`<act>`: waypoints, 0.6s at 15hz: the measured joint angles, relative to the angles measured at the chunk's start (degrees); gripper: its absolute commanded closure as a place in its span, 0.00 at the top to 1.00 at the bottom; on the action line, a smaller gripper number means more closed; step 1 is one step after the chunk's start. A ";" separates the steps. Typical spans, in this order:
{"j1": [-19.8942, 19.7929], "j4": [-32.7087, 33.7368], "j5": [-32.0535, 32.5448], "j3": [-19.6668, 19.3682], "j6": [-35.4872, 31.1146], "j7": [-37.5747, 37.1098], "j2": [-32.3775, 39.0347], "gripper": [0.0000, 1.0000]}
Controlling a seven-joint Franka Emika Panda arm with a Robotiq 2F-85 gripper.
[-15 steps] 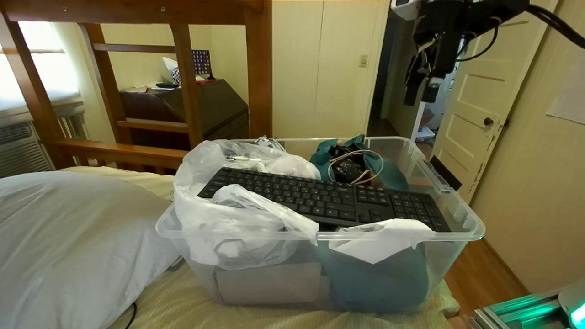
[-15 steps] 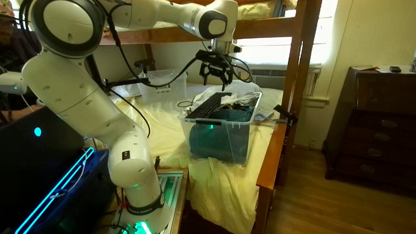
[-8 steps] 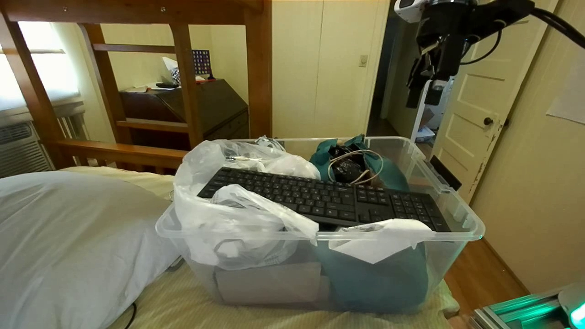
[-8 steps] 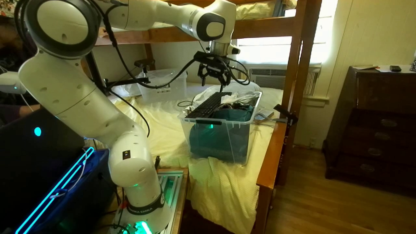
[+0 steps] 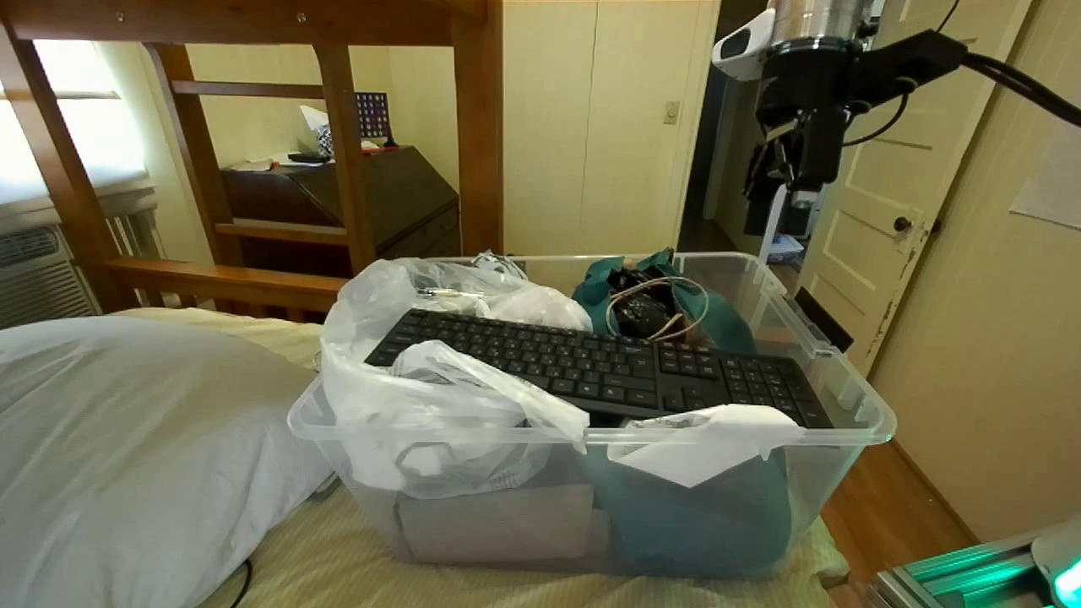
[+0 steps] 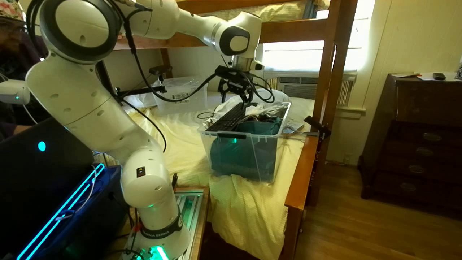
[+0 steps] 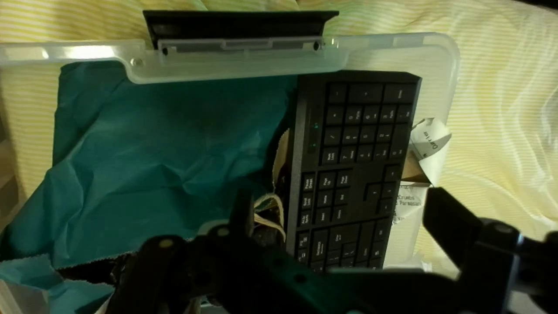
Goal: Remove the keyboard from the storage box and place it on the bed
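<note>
The long black keyboard (image 5: pixel 608 363) lies slanted on top of the contents of the clear storage box (image 5: pixel 870 414); white bag plastic covers part of its near edge. It also shows in an exterior view (image 6: pixel 229 119) and in the wrist view (image 7: pixel 348 152), its number-pad end near the box's handle side. The box stands on the bed (image 5: pixel 296 549) with its pale yellow striped sheet. My gripper (image 7: pixel 340 216) is open and empty, its fingers on either side of the keyboard's width in the wrist view. In both exterior views the gripper (image 5: pixel 777 221) (image 6: pixel 234 100) hangs above the box, apart from the keyboard.
White plastic bags (image 5: pixel 405 405) and teal wrapping (image 7: pixel 165 165) fill the box around the keyboard. White bedding (image 5: pixel 143 439) lies beside it. A clear bin (image 6: pixel 180 97) stands farther back on the bed. The wooden bed rail (image 6: pixel 301 173) and a black clamp (image 6: pixel 317 128) are near the box.
My gripper has come down closer to the keyboard and stays open. The keyboard and the box have not moved.
</note>
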State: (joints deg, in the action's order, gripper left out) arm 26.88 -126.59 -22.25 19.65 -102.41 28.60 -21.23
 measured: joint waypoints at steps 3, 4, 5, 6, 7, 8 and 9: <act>1.76 -2.83 -2.14 0.59 -4.29 0.19 0.38 1.00; 2.45 -3.83 -3.10 0.80 -6.02 0.37 0.64 1.00; 3.10 -4.84 -3.82 1.06 -7.69 0.63 1.00 1.00; 3.62 -5.89 -4.11 1.38 -9.25 1.05 1.37 1.00; 4.10 -6.96 -4.13 1.58 -10.76 1.49 1.73 1.00; 4.51 -8.05 -4.15 1.69 -12.30 2.00 2.06 1.00; 4.83 -9.18 -4.16 1.70 -13.80 2.54 2.37 1.00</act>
State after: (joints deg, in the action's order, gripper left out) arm 31.71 -135.77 -26.41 21.34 -116.21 31.14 -18.86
